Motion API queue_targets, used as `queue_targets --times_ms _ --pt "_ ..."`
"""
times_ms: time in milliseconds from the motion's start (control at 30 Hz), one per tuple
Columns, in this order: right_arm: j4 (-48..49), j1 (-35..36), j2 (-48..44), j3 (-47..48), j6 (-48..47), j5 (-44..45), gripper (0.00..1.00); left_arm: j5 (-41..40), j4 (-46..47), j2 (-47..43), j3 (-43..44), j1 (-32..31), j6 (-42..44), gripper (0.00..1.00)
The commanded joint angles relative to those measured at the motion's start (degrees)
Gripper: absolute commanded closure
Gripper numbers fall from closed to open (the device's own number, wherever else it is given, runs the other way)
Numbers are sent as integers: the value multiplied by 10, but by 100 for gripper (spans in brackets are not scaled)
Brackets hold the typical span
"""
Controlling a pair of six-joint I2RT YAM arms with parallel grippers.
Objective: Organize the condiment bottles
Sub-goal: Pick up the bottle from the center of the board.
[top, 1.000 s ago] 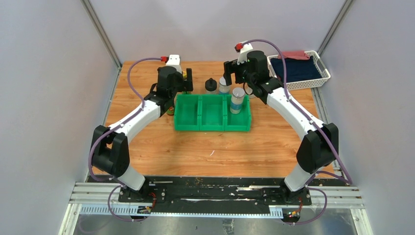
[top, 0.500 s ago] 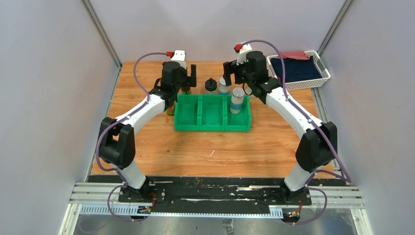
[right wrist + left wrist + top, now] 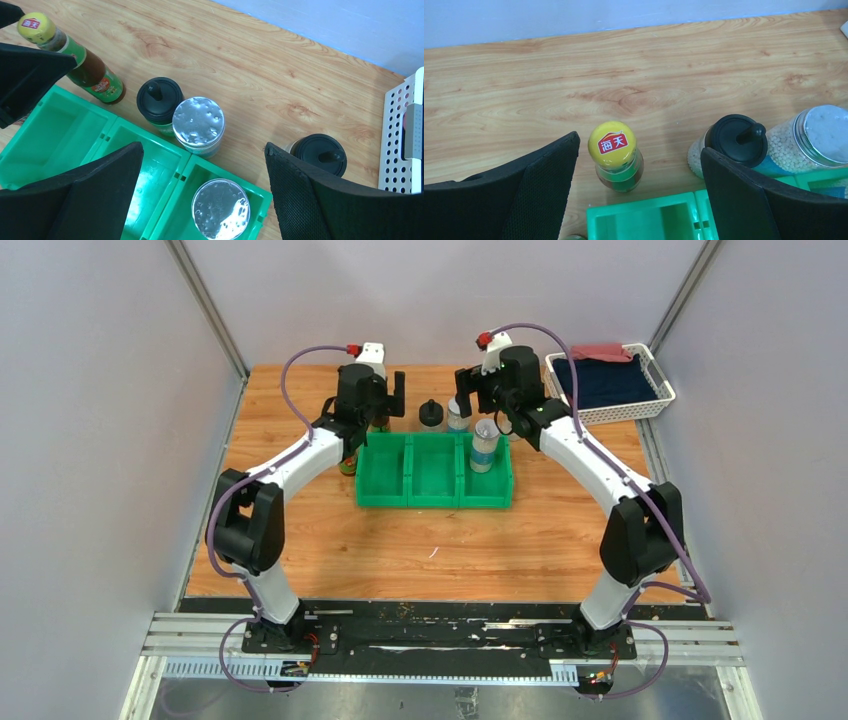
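Jaws on both of your arms stand wide apart and grip nothing. Your left arm curves up from its base at the lower left of the top view, elbow bent, with its wrist hanging over the tabletop just behind the upper left corner of the green bin. In the left wrist view its black fingers fill the lower corners, and a dark brown bottle stands upright between them. It is nearer the left-hand finger and touches neither. Its yellow cap bears a red badge with the white characters 海天.

Your right arm mirrors the left from the lower right, with its wrist above the bin's upper right corner. In the right wrist view, one silver-lidded shaker stands inside the bin at lower centre. A second shaker stands just outside the bin's far wall, tight against a black-knobbed bottle. Another black-knobbed bottle stands apart on bare wood at the right, near the white basket. At the upper left of that view, the dark brown bottle shows a green body label with a red patch, but its writing is too small to read. The second brown bottle stands at the bin's left side, mostly hidden by your left arm.
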Motion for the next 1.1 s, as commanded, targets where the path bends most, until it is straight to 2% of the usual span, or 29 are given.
queue_targets --times_ms 0,767,1067 --pt "11 -11 14 8 -6 -3 5 -9 16 13 20 -1 7 2" --pt "8 -19 24 14 -23 -2 5 -28 35 38 29 6 7 4" --pt "7 -19 24 13 -22 -2 5 -33 44 38 23 9 4 9"
